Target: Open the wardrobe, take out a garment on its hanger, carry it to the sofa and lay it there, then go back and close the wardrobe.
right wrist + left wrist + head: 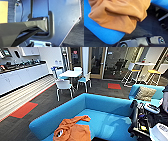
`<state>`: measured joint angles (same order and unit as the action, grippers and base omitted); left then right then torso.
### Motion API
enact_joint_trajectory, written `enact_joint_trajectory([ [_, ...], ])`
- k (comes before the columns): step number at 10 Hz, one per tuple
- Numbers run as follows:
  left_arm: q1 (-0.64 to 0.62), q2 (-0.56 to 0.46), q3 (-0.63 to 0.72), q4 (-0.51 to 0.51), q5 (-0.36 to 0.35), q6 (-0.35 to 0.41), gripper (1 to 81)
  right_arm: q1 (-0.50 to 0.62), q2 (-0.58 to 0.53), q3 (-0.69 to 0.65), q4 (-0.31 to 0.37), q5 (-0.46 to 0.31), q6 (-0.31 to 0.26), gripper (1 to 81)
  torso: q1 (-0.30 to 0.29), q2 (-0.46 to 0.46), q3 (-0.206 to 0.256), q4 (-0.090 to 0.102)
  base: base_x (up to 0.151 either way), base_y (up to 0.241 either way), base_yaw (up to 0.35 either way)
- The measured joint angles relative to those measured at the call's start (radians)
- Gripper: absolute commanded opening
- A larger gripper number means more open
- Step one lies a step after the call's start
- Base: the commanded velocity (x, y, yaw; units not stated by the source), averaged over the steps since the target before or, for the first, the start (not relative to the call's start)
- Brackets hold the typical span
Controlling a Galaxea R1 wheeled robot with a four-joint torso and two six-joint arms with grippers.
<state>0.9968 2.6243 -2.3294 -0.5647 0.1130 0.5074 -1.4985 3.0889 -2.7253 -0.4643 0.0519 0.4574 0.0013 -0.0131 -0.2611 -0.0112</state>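
Garment [72,130] in burnt orange lies crumpled on the seat of the turquoise sofa [105,107], near the seat's front edge, one sleeve trailing toward the sofa's back. A patch of white shows on its front in the head view, too small to read as letters. From the left wrist the same orange cloth [120,16] appears folded over on the blue cushion [102,33], with one fold hanging over the cushion's rounded edge above dark carpet [144,27]. Nothing grips the cloth in that view; whether the left hand is apart or together I cannot tell, and the same goes for the right hand.

Beyond the sofa stand a white table [71,73] with white chairs [63,85], and red squares [23,109] are set into the dark floor. A smaller blue seat [146,98] with a patterned cushion [145,93] stands just beside the sofa's far end.
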Motion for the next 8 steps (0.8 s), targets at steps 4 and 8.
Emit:
enact_joint_trajectory([
  [4, 0.163, 0.036, 0.005, 0.092, 0.002, 0.003, 81.1, 0.027, 0.003, -0.015, 0.017, 0.001, 0.000, 81.1, -0.001, 0.000, 0.000, 0.000, 0.000, 0.000, 0.000],
  [8, 0.231, 0.106, -0.088, 0.106, 0.016, 0.003, 81.1, 0.030, 0.003, -0.019, 0.019, -0.001, -0.001, 81.1, -0.002, -0.001, 0.001, 0.000, 0.000, 0.000, 0.000],
])
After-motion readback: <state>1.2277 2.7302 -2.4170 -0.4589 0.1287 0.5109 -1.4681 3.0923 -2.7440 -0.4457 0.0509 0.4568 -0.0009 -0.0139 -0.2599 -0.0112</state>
